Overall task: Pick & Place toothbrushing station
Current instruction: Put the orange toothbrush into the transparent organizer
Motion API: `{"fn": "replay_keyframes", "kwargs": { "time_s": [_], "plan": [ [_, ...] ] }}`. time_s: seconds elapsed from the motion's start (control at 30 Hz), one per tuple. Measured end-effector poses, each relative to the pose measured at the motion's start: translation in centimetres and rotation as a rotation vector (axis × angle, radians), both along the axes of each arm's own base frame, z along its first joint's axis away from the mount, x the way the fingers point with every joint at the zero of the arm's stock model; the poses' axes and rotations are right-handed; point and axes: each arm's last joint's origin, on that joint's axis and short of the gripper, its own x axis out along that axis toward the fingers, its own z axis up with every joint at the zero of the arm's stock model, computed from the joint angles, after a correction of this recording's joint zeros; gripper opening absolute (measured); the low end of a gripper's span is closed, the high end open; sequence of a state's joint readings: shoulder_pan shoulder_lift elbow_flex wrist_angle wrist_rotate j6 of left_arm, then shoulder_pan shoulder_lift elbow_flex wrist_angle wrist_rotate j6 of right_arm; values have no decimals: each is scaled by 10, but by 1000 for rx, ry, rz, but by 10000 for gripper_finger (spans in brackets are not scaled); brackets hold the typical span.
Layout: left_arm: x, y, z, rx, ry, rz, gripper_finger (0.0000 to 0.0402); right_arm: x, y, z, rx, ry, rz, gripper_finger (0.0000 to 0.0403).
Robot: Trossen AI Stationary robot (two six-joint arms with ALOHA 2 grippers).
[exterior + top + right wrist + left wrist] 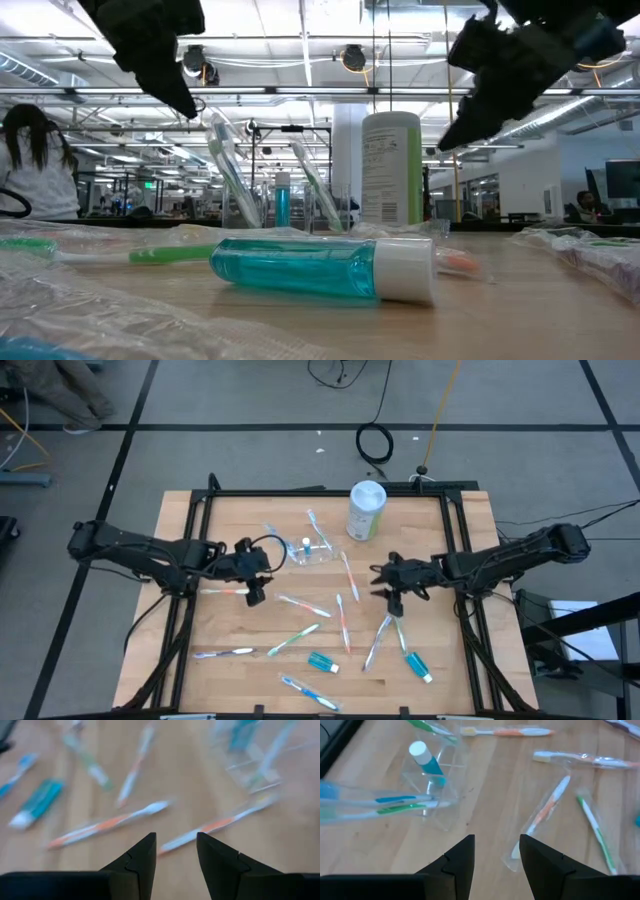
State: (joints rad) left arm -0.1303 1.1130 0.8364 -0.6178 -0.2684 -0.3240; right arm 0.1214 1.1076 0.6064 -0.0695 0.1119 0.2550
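A small clear cup (312,553) stands on the wooden table near the middle. It holds a blue toothpaste tube (427,760) and a few toothbrushes (395,805) that lean out over its rim. Several wrapped toothbrushes (343,615) lie loose on the table. Two more blue tubes (322,662) (417,664) lie near the front edge. My left gripper (257,586) hovers open and empty just left of the cup (432,785). My right gripper (381,586) hovers open and empty right of the cup, above loose brushes (110,822).
A tall white-and-green canister (367,510) stands behind the cup near the table's far edge. A black frame (200,510) runs along the table's sides. In the low view a blue tube (320,268) lies close in front, and a person (35,165) sits in the room behind.
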Motion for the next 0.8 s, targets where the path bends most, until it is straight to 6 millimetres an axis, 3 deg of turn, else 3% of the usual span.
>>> {"fn": "replay_keyframes", "kwargs": {
  "time_s": [0.27,0.6,0.8],
  "plan": [
    [-2,-1,-13,-34,1,33,161,20,-26,4,-51,-168,-238,136],
    [-1,-1,-12,-31,-7,30,161,51,-45,-47,-54,-74,-315,188],
    [-1,-1,-12,-28,-7,31,161,59,-61,-75,5,-40,-416,203]
  ]
}}
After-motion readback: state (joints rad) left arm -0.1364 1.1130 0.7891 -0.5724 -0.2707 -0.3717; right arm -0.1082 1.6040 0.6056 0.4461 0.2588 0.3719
